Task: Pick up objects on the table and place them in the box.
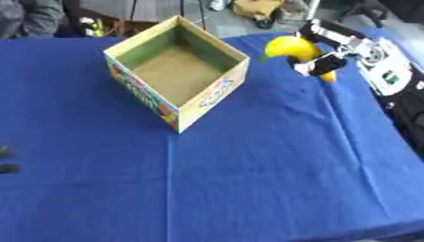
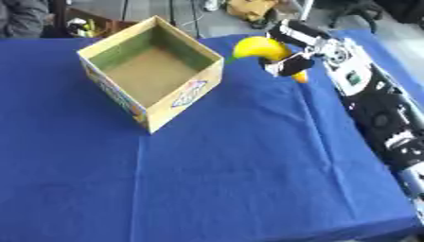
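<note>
An open cardboard box [image 1: 217, 88] with colourful printed sides stands on the blue cloth at the upper middle; I see nothing inside it. To its right my right hand [image 1: 324, 60] is shut on a yellow banana [image 1: 289, 47], held above the cloth just beyond the box's right corner. The banana's curved body points left toward the box, and an orange tip [image 1: 331, 77] shows below the fingers. Dark fingertips of my left hand [image 1: 6, 160] show at the left edge of the left eye view.
The blue cloth [image 1: 248, 170] covers the whole table, with a wide bare stretch in front of the box. My right arm [image 2: 381, 113] runs along the table's right edge. Clutter and floor lie beyond the far edge.
</note>
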